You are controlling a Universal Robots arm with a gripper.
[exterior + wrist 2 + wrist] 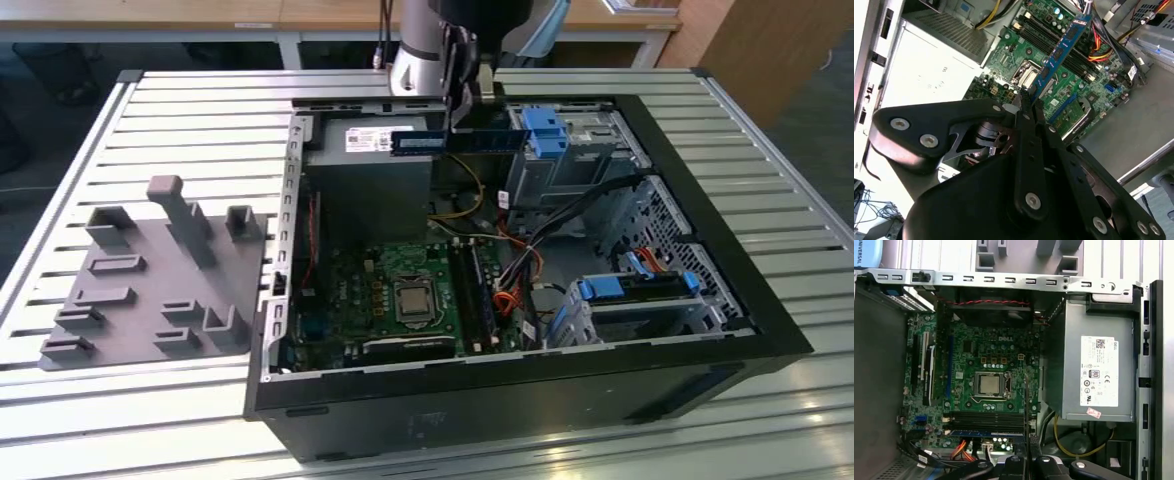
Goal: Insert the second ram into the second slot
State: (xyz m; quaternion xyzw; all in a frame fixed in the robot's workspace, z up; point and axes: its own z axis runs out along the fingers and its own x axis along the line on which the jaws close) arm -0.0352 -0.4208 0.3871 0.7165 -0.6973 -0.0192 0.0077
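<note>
- The black metal pincer (pixel 467 118) of the arm is clenched on the middle of a thin, flat blue memory stick (pixel 454 140) with a pale label on its face.
- In the second wrist view, the pincer (pixel 1029 100) pinches the blue memory stick (pixel 1061 50) between its closed fingers (pixel 1021 107), and the stick reaches away from them over the board.
- In the exterior view, the stick hangs level in the air above the open black computer case (pixel 507 410), which lies on its side on a slatted aluminium tabletop (pixel 200 110).
- There it shows in front of the far end of the grey metal power supply box (pixel 367 185), well apart from the long black memory slots (pixel 470 290).
- The stick is not seated in any slot.
- In the first wrist view, the pincer (pixel 1027 462) is above the green motherboard (pixel 989 355), near the memory slots (pixel 986 417).
- A blue strip (pixel 986 432) runs beside these slots, and the silver processor socket (pixel 989 384) sits just beyond them.
- The power supply box (pixel 1099 365) carries a white label.
- A grey moulded fixture plate with upright pegs (pixel 147 280) rests on the tabletop to the exterior view's left of the case.
</note>
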